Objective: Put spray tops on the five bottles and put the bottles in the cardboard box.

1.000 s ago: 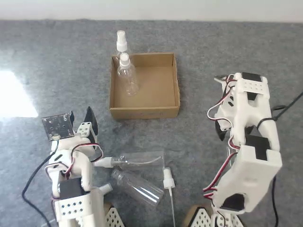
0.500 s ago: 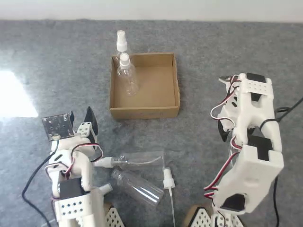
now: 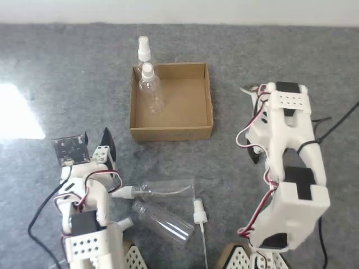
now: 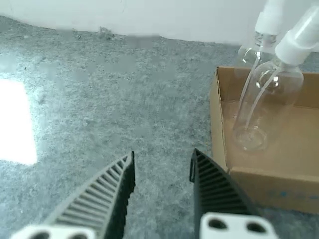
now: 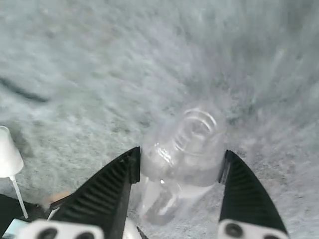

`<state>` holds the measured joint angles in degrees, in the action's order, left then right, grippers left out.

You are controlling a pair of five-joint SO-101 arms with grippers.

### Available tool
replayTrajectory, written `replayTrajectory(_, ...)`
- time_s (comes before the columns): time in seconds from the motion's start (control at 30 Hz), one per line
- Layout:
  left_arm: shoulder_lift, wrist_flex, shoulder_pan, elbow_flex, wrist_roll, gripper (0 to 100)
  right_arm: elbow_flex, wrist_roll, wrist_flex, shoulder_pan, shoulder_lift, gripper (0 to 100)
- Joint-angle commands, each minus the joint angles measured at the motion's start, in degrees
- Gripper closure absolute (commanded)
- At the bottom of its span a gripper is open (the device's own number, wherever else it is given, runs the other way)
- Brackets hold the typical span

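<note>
Fingers [image 5: 107, 191] of the right gripper [image 5: 182, 154] clamp a clear, uncapped plastic bottle [image 5: 174, 142] toward the right edge of the grey worktop [image 3: 56, 67]. We see the left gripper [image 4: 163, 154] with fingers apart toward the left edge, facing the brown cardboard box [image 3: 171, 133] near the rear edge.

high: fixed overhead; looks down on table [image 3: 56, 61] from the arms' end | left wrist: low behind left gripper [image 4: 163, 157]; faces cardboard box [image 4: 219, 124] nearby; box shared with high | right wrist: steeply downward; close over right gripper [image 5: 181, 152] clasping open bottle [image 5: 194, 129]
</note>
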<state>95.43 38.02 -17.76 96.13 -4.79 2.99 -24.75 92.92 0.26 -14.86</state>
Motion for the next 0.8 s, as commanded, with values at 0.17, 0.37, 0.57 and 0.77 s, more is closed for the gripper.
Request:
replayTrajectory(0.17,0.26,-0.18,0.18,-0.48,1.58,83,-0.70,-0.79,-4.79,-4.00,5.32,79.6)
replayTrajectory(0.37,0.26,-0.18,0.18,-0.48,1.67,83,-0.09,0.26,-5.14,-5.14,5.23,79.3)
replayTrajectory(0.57,0.26,-0.18,0.00,-0.48,1.67,83,1.14,2.11,-6.11,-6.37,0.48,73.0)
replayTrajectory(0.77,0.26,-0.18,0.00,-0.48,1.67,83,1.32,2.11,-9.19,-5.93,-2.68,73.1)
